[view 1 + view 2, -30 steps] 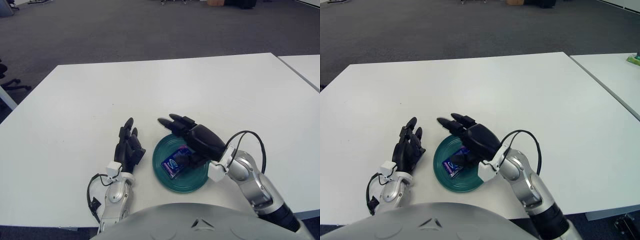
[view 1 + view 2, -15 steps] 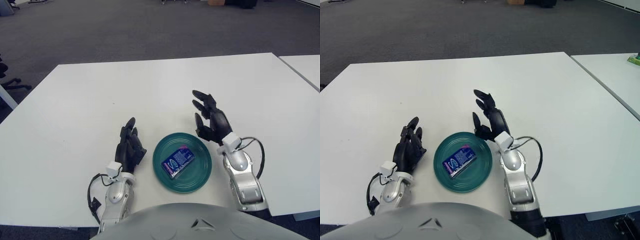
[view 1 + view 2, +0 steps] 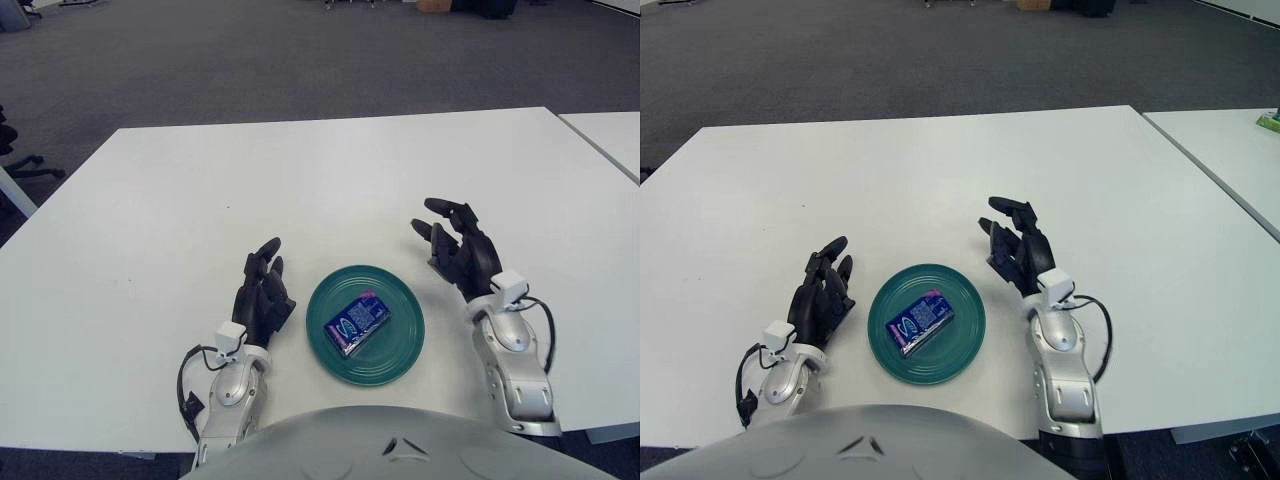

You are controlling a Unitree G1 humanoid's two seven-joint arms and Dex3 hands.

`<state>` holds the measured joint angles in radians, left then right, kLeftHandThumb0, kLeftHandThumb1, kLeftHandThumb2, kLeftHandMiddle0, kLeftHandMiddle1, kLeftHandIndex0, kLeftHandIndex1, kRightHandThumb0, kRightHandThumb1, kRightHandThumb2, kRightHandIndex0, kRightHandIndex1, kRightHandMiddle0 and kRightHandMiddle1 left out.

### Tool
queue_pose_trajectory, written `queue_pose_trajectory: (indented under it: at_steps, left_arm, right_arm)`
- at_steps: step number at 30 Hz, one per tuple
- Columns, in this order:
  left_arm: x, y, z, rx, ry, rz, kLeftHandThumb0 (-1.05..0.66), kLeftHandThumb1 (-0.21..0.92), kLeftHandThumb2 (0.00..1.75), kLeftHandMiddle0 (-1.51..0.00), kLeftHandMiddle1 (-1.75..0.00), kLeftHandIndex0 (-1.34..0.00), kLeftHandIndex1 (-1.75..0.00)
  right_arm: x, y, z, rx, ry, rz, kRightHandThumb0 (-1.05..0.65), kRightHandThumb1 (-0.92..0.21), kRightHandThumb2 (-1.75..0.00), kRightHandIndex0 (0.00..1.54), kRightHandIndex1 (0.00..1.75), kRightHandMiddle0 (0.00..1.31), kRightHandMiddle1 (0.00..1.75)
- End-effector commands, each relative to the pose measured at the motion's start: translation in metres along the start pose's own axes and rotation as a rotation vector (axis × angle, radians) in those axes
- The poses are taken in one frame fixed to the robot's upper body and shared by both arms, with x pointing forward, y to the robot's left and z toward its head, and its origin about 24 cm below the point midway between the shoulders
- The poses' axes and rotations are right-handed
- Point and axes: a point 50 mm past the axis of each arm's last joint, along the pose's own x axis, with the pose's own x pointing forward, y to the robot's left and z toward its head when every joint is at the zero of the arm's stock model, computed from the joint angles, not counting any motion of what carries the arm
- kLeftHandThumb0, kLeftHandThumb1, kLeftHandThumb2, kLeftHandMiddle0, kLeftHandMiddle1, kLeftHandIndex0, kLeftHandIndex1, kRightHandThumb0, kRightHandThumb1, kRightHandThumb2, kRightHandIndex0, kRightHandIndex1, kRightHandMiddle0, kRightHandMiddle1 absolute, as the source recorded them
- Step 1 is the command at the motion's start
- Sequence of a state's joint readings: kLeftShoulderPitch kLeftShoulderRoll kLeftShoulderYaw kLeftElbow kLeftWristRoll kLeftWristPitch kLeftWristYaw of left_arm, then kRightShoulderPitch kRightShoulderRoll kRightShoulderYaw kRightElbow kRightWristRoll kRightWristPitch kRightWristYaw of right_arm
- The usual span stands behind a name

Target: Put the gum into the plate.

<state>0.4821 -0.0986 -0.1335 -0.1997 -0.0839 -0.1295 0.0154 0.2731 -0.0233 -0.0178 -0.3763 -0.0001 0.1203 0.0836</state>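
Observation:
A blue pack of gum (image 3: 356, 322) lies flat in the middle of a round green plate (image 3: 398, 353) on the white table, near the front edge. My right hand (image 3: 458, 249) is to the right of the plate, off it, fingers spread and holding nothing. My left hand (image 3: 263, 293) rests on the table just left of the plate, fingers relaxed and empty. The same scene shows in the right eye view, with the gum (image 3: 919, 322) in the plate (image 3: 960, 352).
The white table (image 3: 300, 190) stretches far ahead of the plate. A second white table (image 3: 610, 135) stands at the right, with a narrow gap between. Grey carpet lies beyond.
My right hand has drawn back from over the plate to its right side. The gum stays in the plate. My left hand has barely moved.

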Motion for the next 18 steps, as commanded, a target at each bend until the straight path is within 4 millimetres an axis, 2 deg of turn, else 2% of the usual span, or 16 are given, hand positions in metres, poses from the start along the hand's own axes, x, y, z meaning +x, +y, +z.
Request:
queue_pose_trajectory:
  at_steps: [1, 3, 7, 8, 11, 18]
  left_arm:
    - [0.000, 0.001, 0.000, 0.015, 0.001, -0.005, -0.91, 0.92, 0.96, -0.35, -0.04, -0.01, -0.88]
    - [0.000, 0.001, 0.000, 0.015, 0.001, -0.005, -0.90, 0.92, 0.96, -0.35, -0.04, -0.01, -0.89]
    - [0.001, 0.002, 0.001, 0.013, 0.000, -0.003, -0.90, 0.92, 0.95, -0.35, -0.04, -0.02, -0.91]
    - [0.001, 0.002, 0.001, 0.013, 0.000, -0.003, -0.90, 0.92, 0.94, -0.35, -0.03, -0.01, -0.91]
    - [0.001, 0.002, 0.001, 0.009, 0.001, -0.012, -0.91, 0.92, 0.93, -0.35, -0.03, 0.00, -0.91]
    - [0.002, 0.002, -0.001, 0.002, 0.002, -0.032, -0.91, 0.92, 0.91, -0.36, -0.03, 0.00, -0.92]
  right_arm:
    - [-0.010, -0.005, -0.012, 0.013, 0.065, -0.027, -0.69, -0.92, -0.86, 0.56, 0.18, 0.01, 0.95]
    - [-0.011, -0.005, -0.014, 0.020, 0.078, -0.032, -0.69, -0.92, -0.86, 0.58, 0.19, 0.00, 0.95]
    - [-0.014, -0.004, -0.034, 0.092, 0.153, -0.081, -0.69, -0.92, -0.86, 0.63, 0.23, 0.00, 0.94]
    - [-0.013, -0.003, -0.035, 0.104, 0.158, -0.090, -0.68, -0.92, -0.86, 0.63, 0.30, 0.01, 0.94]
    - [-0.014, -0.001, -0.040, 0.127, 0.169, -0.115, -0.66, -0.92, -0.86, 0.60, 0.44, 0.03, 0.94]
    - [-0.018, 0.001, -0.046, 0.127, 0.183, -0.131, -0.66, -0.92, -0.87, 0.54, 0.51, 0.04, 0.95]
